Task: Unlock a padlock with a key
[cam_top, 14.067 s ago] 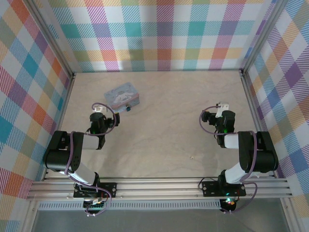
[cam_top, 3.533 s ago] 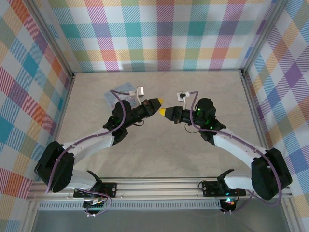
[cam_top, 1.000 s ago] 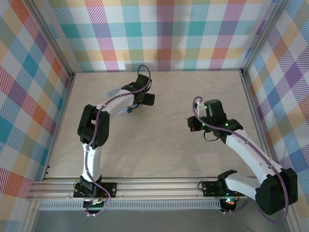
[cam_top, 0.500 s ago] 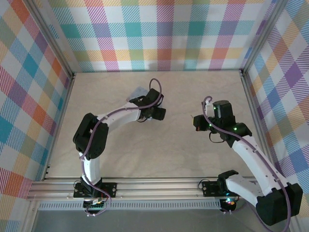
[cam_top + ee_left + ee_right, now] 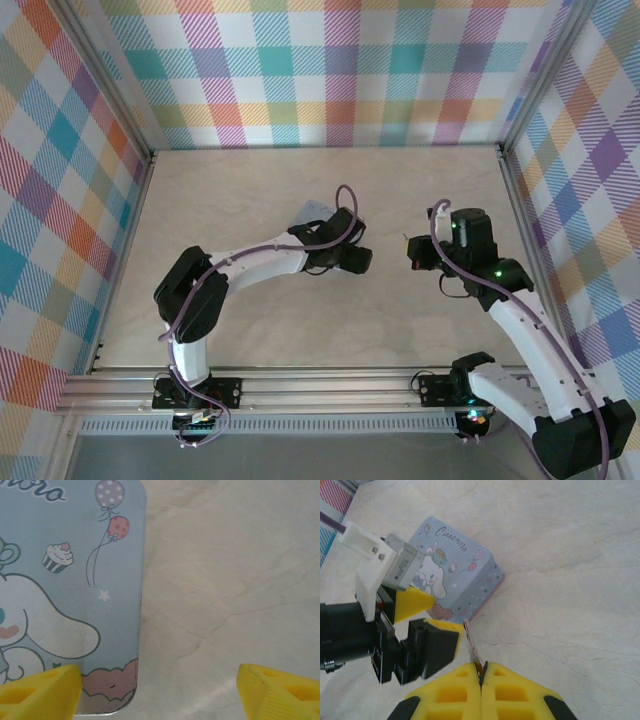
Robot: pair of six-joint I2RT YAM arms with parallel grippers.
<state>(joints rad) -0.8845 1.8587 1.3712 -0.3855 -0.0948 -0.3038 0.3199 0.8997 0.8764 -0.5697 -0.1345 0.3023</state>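
Observation:
The padlock is hidden. My right gripper (image 5: 481,672) is shut on the head of a small silvery key (image 5: 471,641), whose blade sticks out towards the left gripper. In the top view the right gripper (image 5: 415,258) hovers right of centre. My left gripper (image 5: 357,260) is a short gap to its left. That gripper (image 5: 157,695) is open, with one yellow fingertip (image 5: 40,692) over the corner of the pale blue cartoon tin (image 5: 70,580) and the other over bare table. From the right wrist, the left gripper (image 5: 427,614) hangs in front of the tin (image 5: 462,577).
The beige table (image 5: 300,310) is fenced by plaid walls at the left, back and right. Only the far edge of the tin (image 5: 318,212) peeks out behind the left arm (image 5: 250,268), which stretches across the middle.
The left arm has swung right and nearer to the bases, and the tin now shows further right beside it. The right gripper has drifted slightly right, still holding the key.

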